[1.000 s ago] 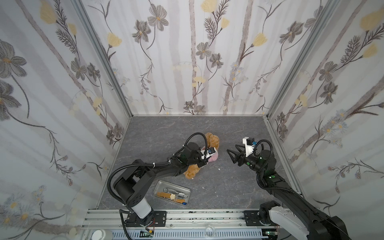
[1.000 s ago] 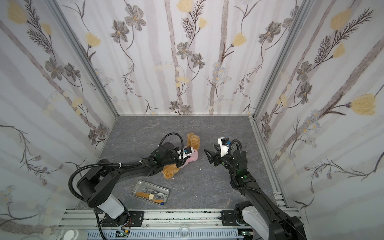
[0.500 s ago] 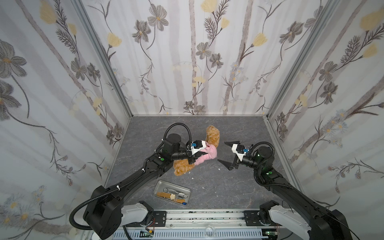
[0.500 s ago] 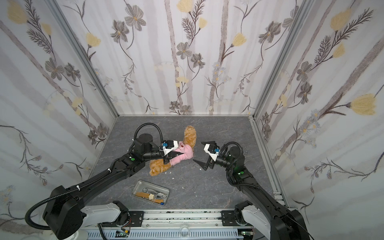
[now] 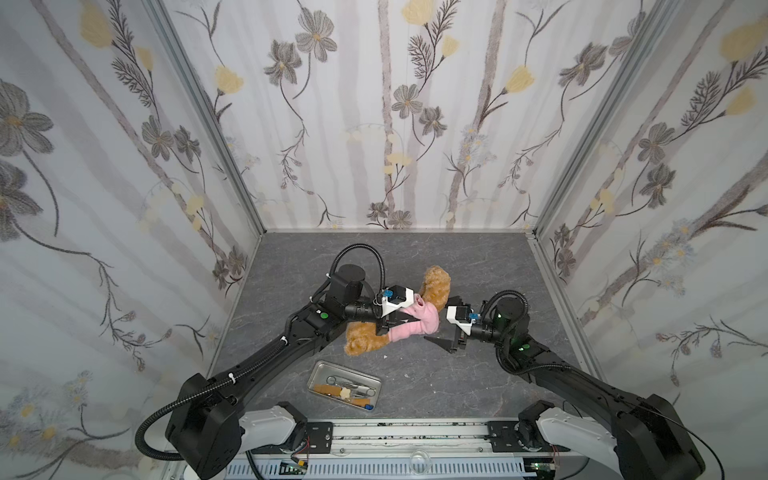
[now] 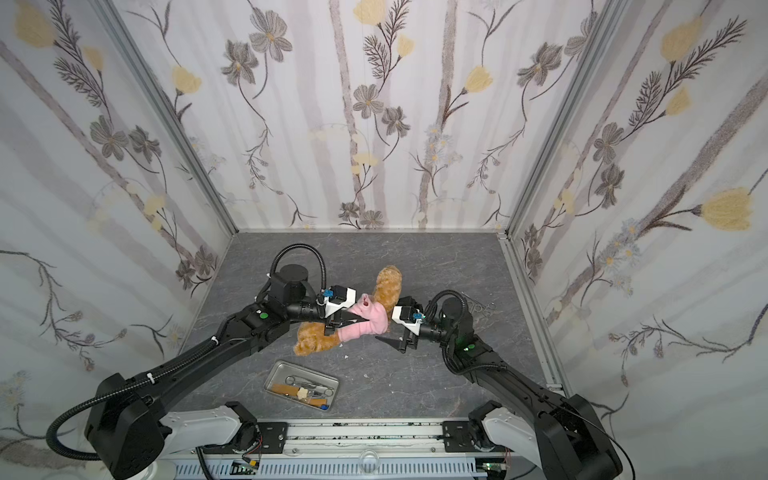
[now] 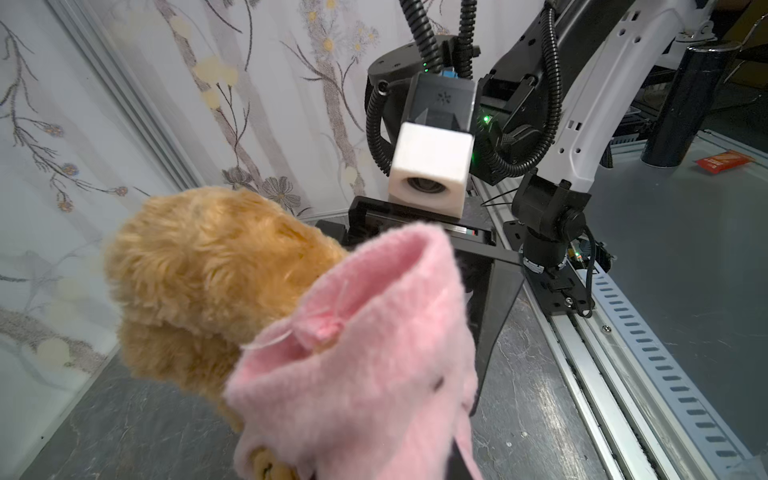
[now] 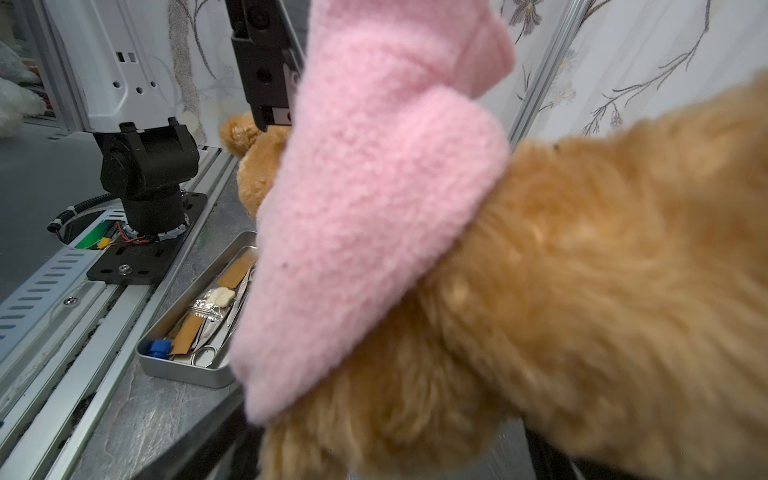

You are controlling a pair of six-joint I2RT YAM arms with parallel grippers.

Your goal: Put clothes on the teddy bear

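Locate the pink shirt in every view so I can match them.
Top view: pink shirt on the teddy bear, mid-floor.
Top view: pink shirt on the teddy bear, mid-floor.
Left wrist: pink shirt close up, teddy bear behind.
Right wrist: pink shirt close up, over teddy bear.
Shared landmark: the teddy bear.

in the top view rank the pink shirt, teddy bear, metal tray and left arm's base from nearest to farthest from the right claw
1. pink shirt and teddy bear: both right at the right claw, too close to call.
2. metal tray: toward the front, to its left.
3. left arm's base: front-left corner.
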